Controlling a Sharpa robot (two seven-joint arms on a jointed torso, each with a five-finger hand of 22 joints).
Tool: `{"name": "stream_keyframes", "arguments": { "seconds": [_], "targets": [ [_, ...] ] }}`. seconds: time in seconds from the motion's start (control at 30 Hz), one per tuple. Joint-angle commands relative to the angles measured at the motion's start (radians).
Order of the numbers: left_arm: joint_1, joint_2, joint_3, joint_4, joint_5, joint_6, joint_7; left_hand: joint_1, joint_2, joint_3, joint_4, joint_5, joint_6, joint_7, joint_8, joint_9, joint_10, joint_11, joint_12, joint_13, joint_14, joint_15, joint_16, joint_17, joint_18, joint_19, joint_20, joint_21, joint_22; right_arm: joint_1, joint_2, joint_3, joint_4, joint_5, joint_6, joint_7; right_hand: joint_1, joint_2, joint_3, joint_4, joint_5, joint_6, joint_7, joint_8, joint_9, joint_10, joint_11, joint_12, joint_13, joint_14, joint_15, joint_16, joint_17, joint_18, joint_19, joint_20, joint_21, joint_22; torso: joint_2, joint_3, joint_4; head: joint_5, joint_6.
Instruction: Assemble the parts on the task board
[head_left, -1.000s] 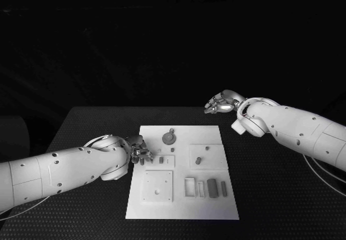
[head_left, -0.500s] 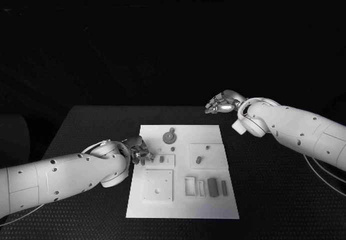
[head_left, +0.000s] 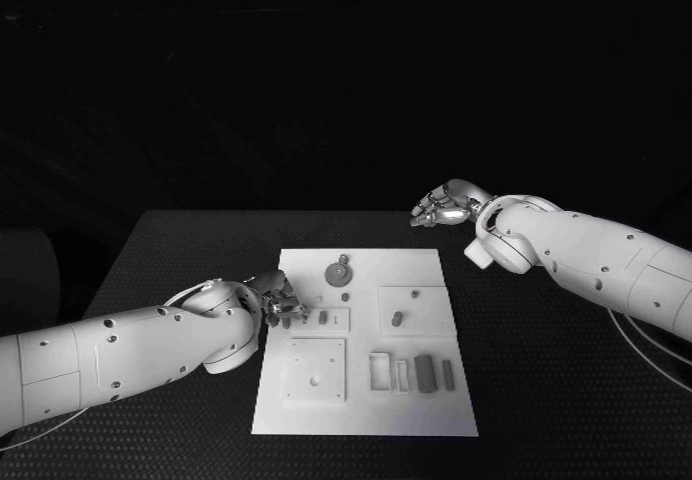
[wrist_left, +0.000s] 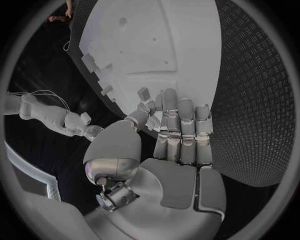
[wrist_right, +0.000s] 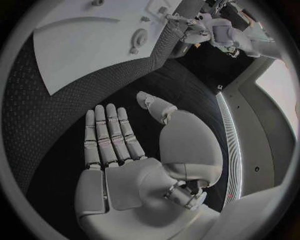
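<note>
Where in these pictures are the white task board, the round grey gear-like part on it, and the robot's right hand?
White task board (head_left: 368, 415): head view, bare near end.
Round grey gear-like part (head_left: 339, 272): head view, disc's centre.
Right hand (wrist_right: 119, 145): right wrist view, fingers' base, open over the table.

I can read no text, label, brand, number or sign anywhere: not on the task board (head_left: 368, 400), nor on my arms

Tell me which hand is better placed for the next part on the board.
Left, likely. The left hand sits at the task board's left edge beside the small parts. The right hand hovers open beyond the board's far corner.
</note>
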Motion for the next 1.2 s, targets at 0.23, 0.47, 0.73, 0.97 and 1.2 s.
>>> {"name": "stream_keyframes", "arguments": {
  "seconds": [0.23,0.47,0.73,0.97,1.2],
  "targets": [
    [-0.001,0.008,0.001,0.001,-0.011,0.079,-0.03,0.009,0.0,0.003,0.002,0.003,0.007,-0.002,0.003,0.001,0.005,-0.003,0.005,0.001,0.005,-0.004,0.005,0.002,0.0,0.007,-0.069,0.005,0.002,-0.002,0.0,0.0,0.0,-0.001,0.011,0.009,-0.008,0.004,-0.005,0.001,0.007,-0.006,0.0,0.004,-0.001,-0.003,0.002,-0.003,-0.001,-0.008,0.001,0.004,-0.001,-0.009,-0.007,-0.002,-0.004,0.002,0.0,-0.0001,-0.0001,-0.001,-0.003],
    [-0.001,0.007,0.001,0.002,-0.015,0.091,-0.038,0.011,0.001,0.003,0.002,0.004,0.007,-0.003,0.004,0.0,0.008,-0.004,0.007,0.003,0.008,-0.006,0.008,0.003,0.0,0.009,-0.07,0.007,0.004,-0.002,0.0,0.0,0.001,0.0,0.012,0.01,-0.008,0.005,-0.005,0.001,0.007,-0.006,0.0,0.004,-0.002,-0.003,0.002,-0.003,-0.001,-0.008,0.001,0.004,-0.001,-0.009,-0.007,-0.002,-0.004,0.002,0.0,0.0005,0.0004,-0.001,-0.005],
    [-0.001,0.007,0.001,0.001,-0.031,0.078,-0.044,0.014,0.001,-0.001,0.001,0.005,0.01,-0.005,0.008,-0.002,0.017,-0.01,0.018,0.014,0.015,-0.015,0.024,0.013,0.0,0.017,-0.076,0.016,0.014,-0.003,0.0,0.0,0.0,0.0,0.011,0.01,-0.008,0.005,-0.005,0.001,0.007,-0.006,0.0,0.005,-0.002,-0.003,0.002,-0.003,-0.001,-0.008,0.001,0.005,-0.001,-0.009,-0.007,-0.002,-0.004,0.003,0.0,0.0002,-0.0003,-0.001,-0.005],
    [-0.001,0.007,0.001,-0.001,-0.034,0.042,-0.04,0.015,-0.001,-0.003,0.001,0.006,0.012,-0.006,0.01,-0.003,0.021,-0.013,0.025,0.02,0.02,-0.021,0.034,0.018,0.001,0.024,-0.079,0.023,0.019,-0.003,0.001,0.0,0.0,0.0,0.011,0.01,-0.008,0.005,-0.005,0.001,0.007,-0.006,0.0,0.005,-0.002,-0.003,0.002,-0.003,-0.001,-0.009,0.001,0.005,-0.001,-0.009,-0.007,-0.002,-0.004,0.003,-0.001,0.0008,-0.0002,-0.001,-0.004],
    [-0.001,0.005,0.001,0.0,-0.028,0.011,-0.025,0.017,-0.004,-0.008,0.0,0.008,0.017,-0.01,0.016,-0.007,0.021,-0.019,0.051,0.044,0.012,-0.028,0.072,0.042,-0.004,0.012,-0.085,0.043,0.032,-0.003,0.002,0.0,0.0,0.0,0.011,0.01,-0.008,0.005,-0.005,0.0,0.007,-0.006,0.0,0.005,-0.002,-0.003,0.002,-0.004,-0.001,-0.009,0.001,0.005,-0.001,-0.009,-0.007,-0.002,-0.005,0.003,-0.001,0.0008,-0.0002,-0.001,-0.003]
  ]
}}
